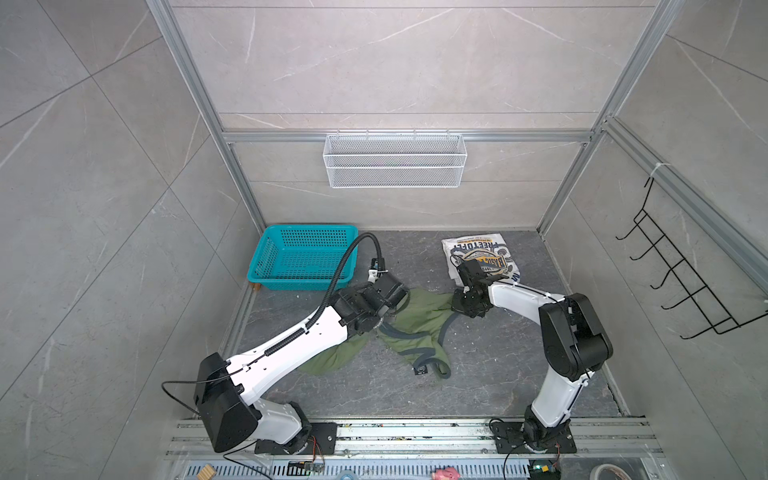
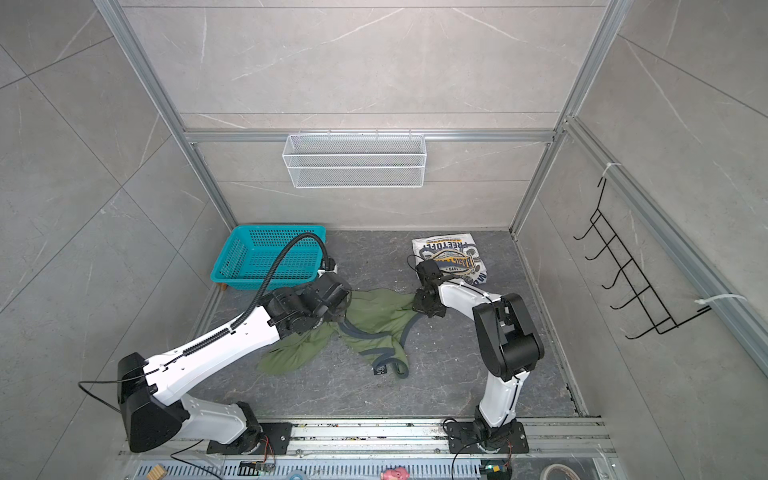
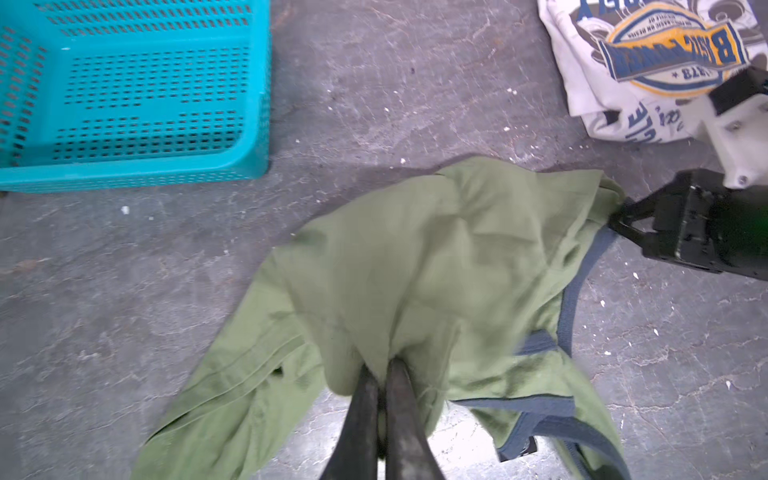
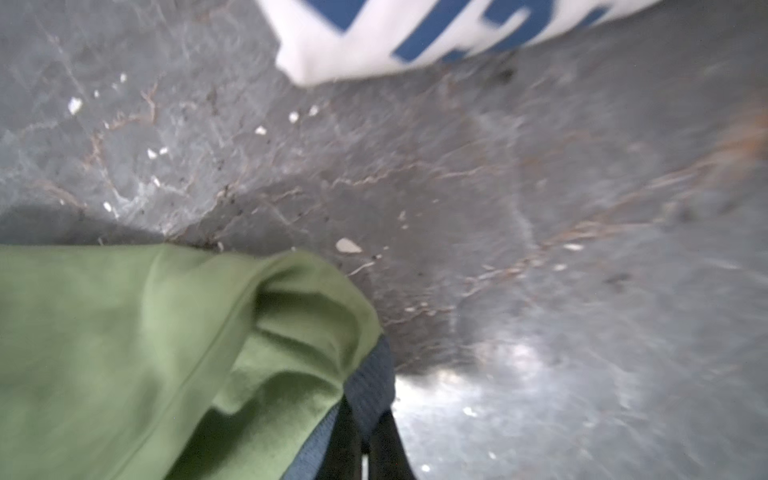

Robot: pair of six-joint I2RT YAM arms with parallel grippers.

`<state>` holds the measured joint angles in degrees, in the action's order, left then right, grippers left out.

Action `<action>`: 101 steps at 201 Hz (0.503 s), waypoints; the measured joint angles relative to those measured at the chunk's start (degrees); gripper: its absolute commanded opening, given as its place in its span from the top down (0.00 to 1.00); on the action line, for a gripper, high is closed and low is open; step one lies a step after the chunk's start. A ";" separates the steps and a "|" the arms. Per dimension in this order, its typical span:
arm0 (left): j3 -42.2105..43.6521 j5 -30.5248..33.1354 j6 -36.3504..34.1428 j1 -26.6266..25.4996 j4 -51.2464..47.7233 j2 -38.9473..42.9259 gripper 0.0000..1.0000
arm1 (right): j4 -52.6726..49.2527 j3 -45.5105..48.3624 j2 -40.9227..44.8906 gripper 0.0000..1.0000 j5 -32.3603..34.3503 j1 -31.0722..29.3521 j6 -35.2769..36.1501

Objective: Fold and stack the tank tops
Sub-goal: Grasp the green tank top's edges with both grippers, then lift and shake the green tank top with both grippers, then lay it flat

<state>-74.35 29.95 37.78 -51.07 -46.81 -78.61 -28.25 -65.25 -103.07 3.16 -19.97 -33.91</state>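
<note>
Green and crumpled, the olive green tank top (image 1: 428,316) lies mid-desk on the grey desk (image 1: 498,365), pinched at two places. The left pincer (image 3: 382,370) is closed on a bunch of its cloth on the side nearer the teal basket (image 1: 299,284). The right pincer (image 4: 365,436) is clamped on its dark-trimmed edge. Just beyond that, the white tank top (image 1: 473,249) lies folded, print up, at the desk's far right, apart from the green one.

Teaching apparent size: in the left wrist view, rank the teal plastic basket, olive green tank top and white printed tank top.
1. olive green tank top, nearest the camera
2. teal plastic basket, cropped
3. white printed tank top, cropped
</note>
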 measured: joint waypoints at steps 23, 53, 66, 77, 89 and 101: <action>-0.20 0.57 -0.55 2.43 -1.11 2.51 1.00 | -2.47 -0.02 5.22 1.00 3.02 -0.02 1.05; -5.25 0.39 -4.00 7.43 -2.51 3.69 1.00 | -8.66 -3.98 16.00 1.00 8.33 -0.07 3.30; -9.40 0.85 -6.45 9.05 -2.80 3.69 1.00 | -10.91 -7.32 21.27 1.00 10.40 -0.07 4.72; -13.51 2.21 -8.83 9.99 -2.78 3.93 1.00 | -12.74 -10.88 25.86 1.00 12.15 -0.07 6.14; -16.35 3.72 -11.52 10.40 -1.09 5.62 1.00 | -14.51 -14.93 30.69 1.00 14.14 -0.07 7.65; -16.72 4.66 -13.94 10.60 1.44 9.11 1.00 | -15.50 -18.05 35.39 1.00 15.56 -0.07 8.74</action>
<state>-91.07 34.61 23.83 -40.47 -45.36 -69.49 -43.75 -83.31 -67.68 18.72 -20.03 -25.17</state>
